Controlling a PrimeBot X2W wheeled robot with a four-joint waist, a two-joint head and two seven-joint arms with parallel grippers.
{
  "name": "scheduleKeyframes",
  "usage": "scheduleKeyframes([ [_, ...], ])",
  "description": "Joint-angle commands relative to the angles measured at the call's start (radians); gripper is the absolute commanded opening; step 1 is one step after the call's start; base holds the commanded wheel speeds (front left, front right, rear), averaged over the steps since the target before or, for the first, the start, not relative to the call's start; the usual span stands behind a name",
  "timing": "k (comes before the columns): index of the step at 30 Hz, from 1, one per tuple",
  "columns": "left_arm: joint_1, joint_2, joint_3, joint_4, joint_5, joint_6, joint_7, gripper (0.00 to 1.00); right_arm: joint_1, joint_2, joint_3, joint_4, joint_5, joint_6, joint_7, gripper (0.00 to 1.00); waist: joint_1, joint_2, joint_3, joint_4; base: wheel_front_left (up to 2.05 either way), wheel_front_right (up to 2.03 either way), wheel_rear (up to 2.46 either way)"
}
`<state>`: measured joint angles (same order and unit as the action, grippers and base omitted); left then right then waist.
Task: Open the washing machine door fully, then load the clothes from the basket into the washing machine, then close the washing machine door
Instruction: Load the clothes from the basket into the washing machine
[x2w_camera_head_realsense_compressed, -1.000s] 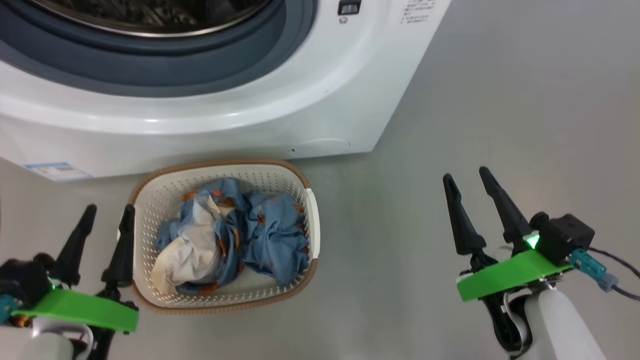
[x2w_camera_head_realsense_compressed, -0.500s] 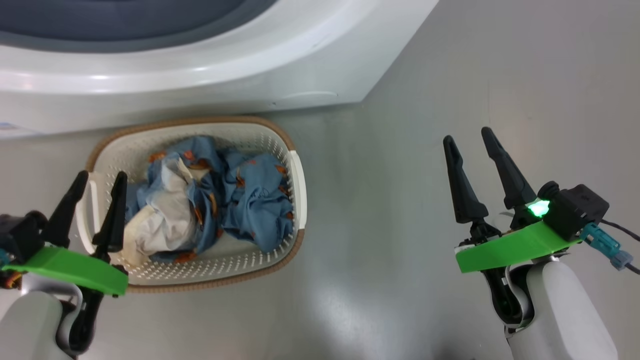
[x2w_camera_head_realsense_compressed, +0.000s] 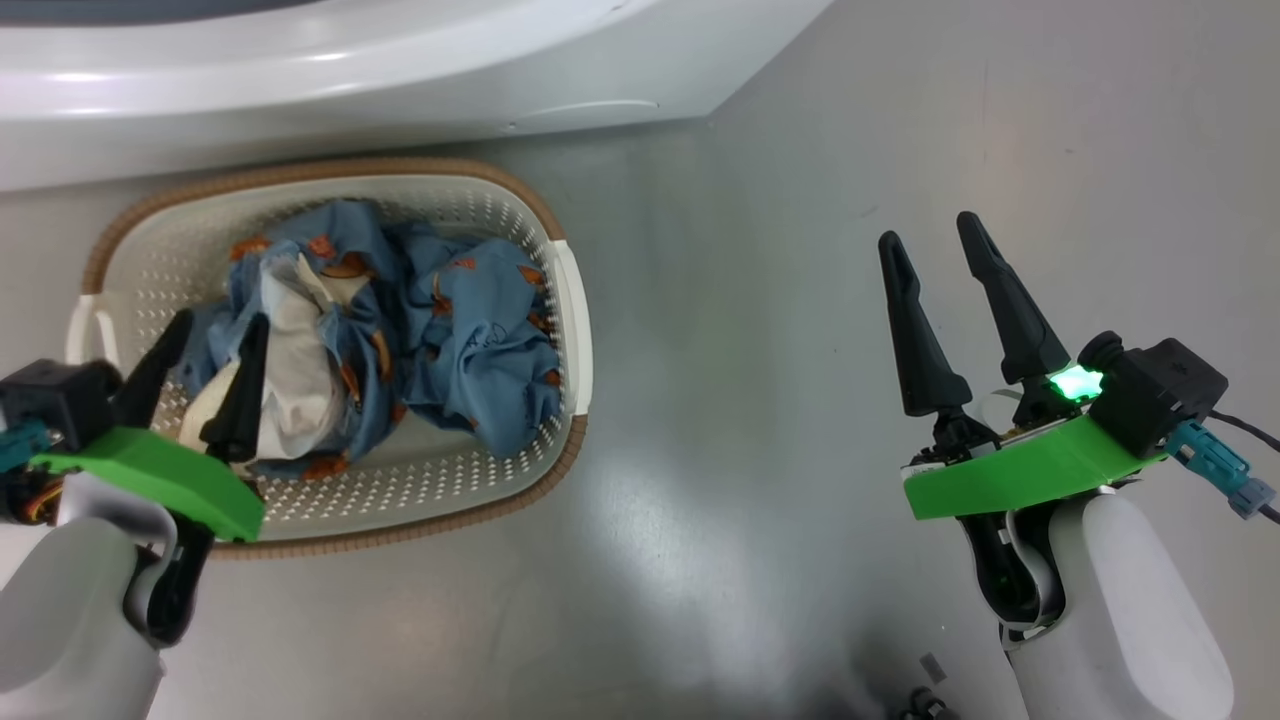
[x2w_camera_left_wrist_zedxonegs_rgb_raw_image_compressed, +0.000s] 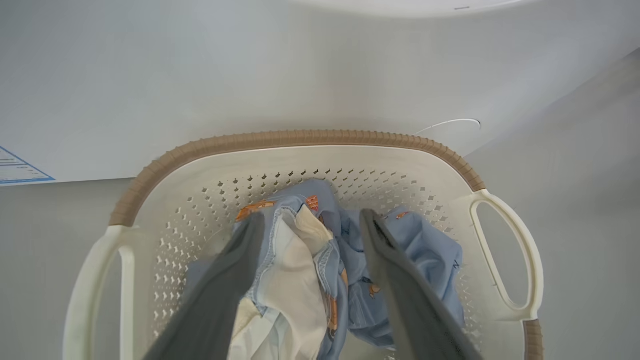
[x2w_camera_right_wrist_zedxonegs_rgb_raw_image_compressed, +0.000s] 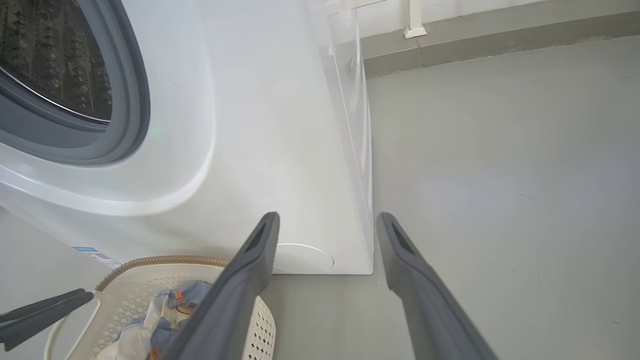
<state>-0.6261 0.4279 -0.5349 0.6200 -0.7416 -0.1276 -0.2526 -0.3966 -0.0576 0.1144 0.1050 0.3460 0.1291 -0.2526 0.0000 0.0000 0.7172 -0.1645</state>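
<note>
Clothes (x2w_camera_head_realsense_compressed: 450, 330) in basket (x2w_camera_head_realsense_compressed: 330, 168), frame left: look soft, light, crumpled. I'd pinch the raised cream lining (x2w_camera_head_realsense_compressed: 300, 380). Left gripper (x2w_camera_head_realsense_compressed: 220, 320) fingers spread over it; right gripper (x2w_camera_head_realsense_compressed: 928, 230) spread, empty.

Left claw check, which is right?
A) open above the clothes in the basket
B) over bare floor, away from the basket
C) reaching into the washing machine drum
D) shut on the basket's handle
A: the left claw stands open over the clothes inside the basket, and the left wrist view shows its fingers on either side of the cream-lined garment.
</note>
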Motion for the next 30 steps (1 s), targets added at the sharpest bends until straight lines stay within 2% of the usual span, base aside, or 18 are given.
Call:
scheduleKeyframes([
  [1, -0.019, 0.038, 0.009, 0.004, -0.017, -0.003, -0.009, 1.00, -0.001, 0.007, 0.022, -0.027, 0.010, 0.002, -0.009, 1.00, 0.0000, 0.0000, 0.018, -0.008, 0.00, 0.00, 0.00],
  [5, -0.082, 0.044, -0.094, 0.062, -0.075, -0.003, -0.008, 1.00, -0.016, 0.007, 0.035, -0.028, 0.019, 0.002, -0.009, 1.00, 0.0000, 0.0000, 0.048, -0.018, 0.00, 0.00, 0.00],
  [14, -0.172, 0.059, -0.234, 0.190, -0.168, -0.003, 0.004, 1.00, -0.035, 0.007, 0.061, -0.037, 0.044, 0.002, -0.009, 1.00, 0.0000, 0.0000, 0.102, -0.052, 0.00, 0.00, 0.00],
  [24, -0.241, 0.063, -0.325, 0.294, -0.248, -0.003, 0.011, 1.00, -0.037, 0.007, 0.069, -0.059, 0.058, 0.002, -0.009, 1.00, 0.0000, 0.0000, 0.147, -0.084, 0.00, 0.00, 0.00],
  [30, -0.286, 0.085, -0.380, 0.339, -0.286, -0.003, 0.039, 1.00, -0.027, 0.007, 0.095, -0.075, 0.081, 0.002, -0.009, 1.00, 0.0000, 0.0000, 0.182, -0.112, 0.00, 0.00, 0.00],
])
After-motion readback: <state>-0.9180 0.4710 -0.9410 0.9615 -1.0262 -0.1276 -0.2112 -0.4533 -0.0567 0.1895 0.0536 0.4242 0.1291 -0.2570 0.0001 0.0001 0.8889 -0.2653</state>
